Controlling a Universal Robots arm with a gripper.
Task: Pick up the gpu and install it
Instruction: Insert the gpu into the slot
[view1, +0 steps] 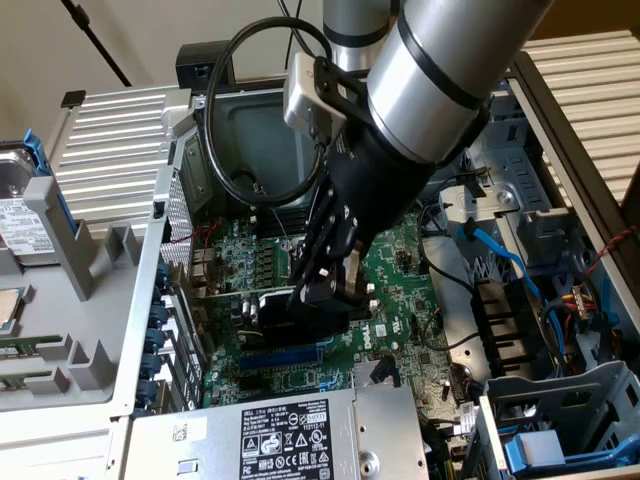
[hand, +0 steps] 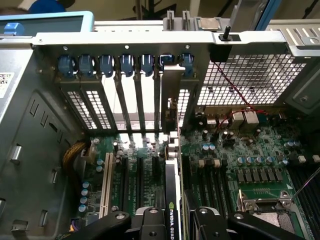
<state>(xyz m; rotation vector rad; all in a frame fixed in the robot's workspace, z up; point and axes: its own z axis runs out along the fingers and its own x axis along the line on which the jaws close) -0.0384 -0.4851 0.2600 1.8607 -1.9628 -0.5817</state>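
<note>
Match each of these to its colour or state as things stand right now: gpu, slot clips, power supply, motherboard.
Things:
1. gpu
2. slot clips
3. power supply
4. motherboard

Descriptions:
A. silver box with a black label
B. green, the largest board
C. blue, in a row
D. clamped on edge in the tool

Pairs: 1-D, 2-C, 3-A, 4-B
</note>
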